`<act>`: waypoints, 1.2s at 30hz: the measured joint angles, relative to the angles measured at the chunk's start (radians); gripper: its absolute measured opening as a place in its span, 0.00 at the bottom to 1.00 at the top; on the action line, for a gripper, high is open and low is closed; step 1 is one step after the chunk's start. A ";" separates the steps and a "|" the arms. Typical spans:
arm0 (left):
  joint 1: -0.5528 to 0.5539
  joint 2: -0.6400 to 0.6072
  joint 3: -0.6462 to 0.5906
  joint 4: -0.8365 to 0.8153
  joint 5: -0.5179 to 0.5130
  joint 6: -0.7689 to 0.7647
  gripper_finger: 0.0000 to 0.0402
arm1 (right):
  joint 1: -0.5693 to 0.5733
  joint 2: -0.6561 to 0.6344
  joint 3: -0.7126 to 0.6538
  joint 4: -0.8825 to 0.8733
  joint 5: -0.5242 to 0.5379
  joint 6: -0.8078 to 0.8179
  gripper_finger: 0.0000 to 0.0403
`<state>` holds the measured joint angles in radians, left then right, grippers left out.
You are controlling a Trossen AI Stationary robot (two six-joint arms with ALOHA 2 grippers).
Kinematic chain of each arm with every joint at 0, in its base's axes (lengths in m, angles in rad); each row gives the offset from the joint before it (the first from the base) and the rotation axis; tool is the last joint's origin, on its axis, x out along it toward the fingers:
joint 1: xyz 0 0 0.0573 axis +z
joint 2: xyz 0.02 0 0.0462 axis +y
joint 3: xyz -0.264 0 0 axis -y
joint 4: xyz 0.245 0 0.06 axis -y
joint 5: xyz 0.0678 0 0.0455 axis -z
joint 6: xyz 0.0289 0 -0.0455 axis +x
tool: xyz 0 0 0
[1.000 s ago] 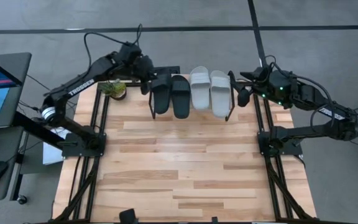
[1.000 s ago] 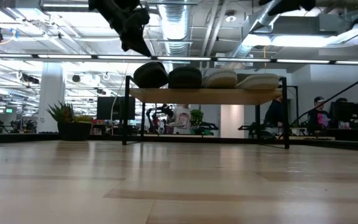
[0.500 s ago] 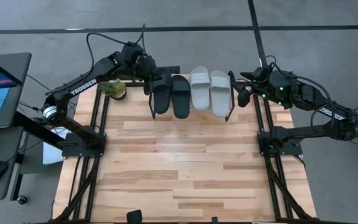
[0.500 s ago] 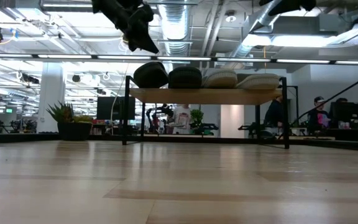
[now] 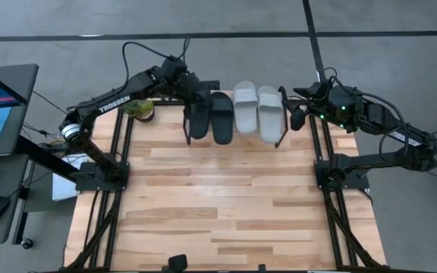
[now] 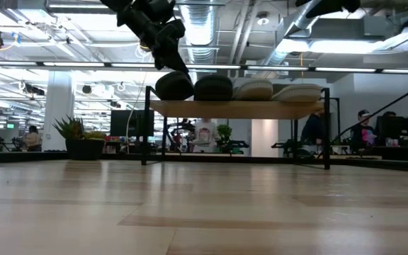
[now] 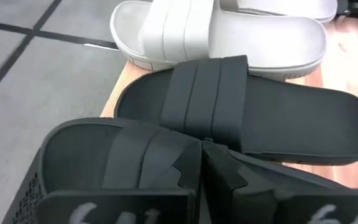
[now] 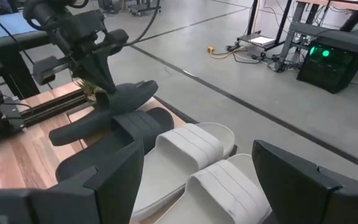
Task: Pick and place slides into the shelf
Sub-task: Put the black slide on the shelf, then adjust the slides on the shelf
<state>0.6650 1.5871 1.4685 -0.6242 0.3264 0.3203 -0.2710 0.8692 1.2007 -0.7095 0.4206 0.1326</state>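
All four slides sit side by side on the shelf [image 5: 281, 138], which stands at the far edge of the table [image 5: 226, 205]. From my left to my right they run: black slide [image 5: 198, 115], second black slide [image 5: 221, 116], grey slide [image 5: 245, 109], second grey slide [image 5: 269, 114].

My left gripper [image 5: 193, 97] is over the far end of the outermost black slide, at the shelf's left end. Its fingers [image 7: 191, 171] are pressed together, tips meeting right at that slide's strap [image 7: 145, 155]. From the low view the gripper [image 6: 174, 58] comes down onto the top of the slide [image 6: 173, 86]. I think the tips are touching the strap, but I can't be sure whether they press on it or only rest just above. Nothing is pinched between them.

In the left wrist view the second black slide [image 7: 253, 115] lies just beyond the first, and a grey slide [image 7: 222, 37] beyond that, both lying flat on the wood.

My right gripper [image 5: 294, 115] waits just off the shelf's right end, beside the second grey slide, fingers [image 8: 114, 180] spread wide and holding nothing. Its wrist view looks along the row, grey slides [image 8: 185, 152] nearest.

A small potted plant [image 5: 138, 109] stands on the table's far left corner, under my left arm.
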 joint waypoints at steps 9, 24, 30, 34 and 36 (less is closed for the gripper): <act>-0.009 0.003 -0.002 0.039 0.027 -0.001 0.00 | 0.000 0.000 0.000 0.000 0.000 0.000 0.72; -0.054 0.007 0.247 -0.235 0.016 0.199 0.00 | 0.000 0.001 0.000 -0.018 0.000 0.000 0.72; -0.084 0.076 0.402 -0.444 -0.065 0.303 0.00 | 0.000 0.000 0.000 -0.040 0.000 0.000 0.72; -0.102 0.154 0.475 -0.559 -0.076 0.343 0.00 | 0.000 0.000 0.000 -0.042 0.000 0.000 0.72; -0.111 0.173 0.478 -0.565 -0.075 0.356 0.00 | 0.000 0.000 0.000 -0.042 0.000 0.000 0.72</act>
<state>0.5544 1.7606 1.9469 -1.1892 0.2513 0.6761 -0.2710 0.8692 1.2007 -0.7513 0.4206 0.1322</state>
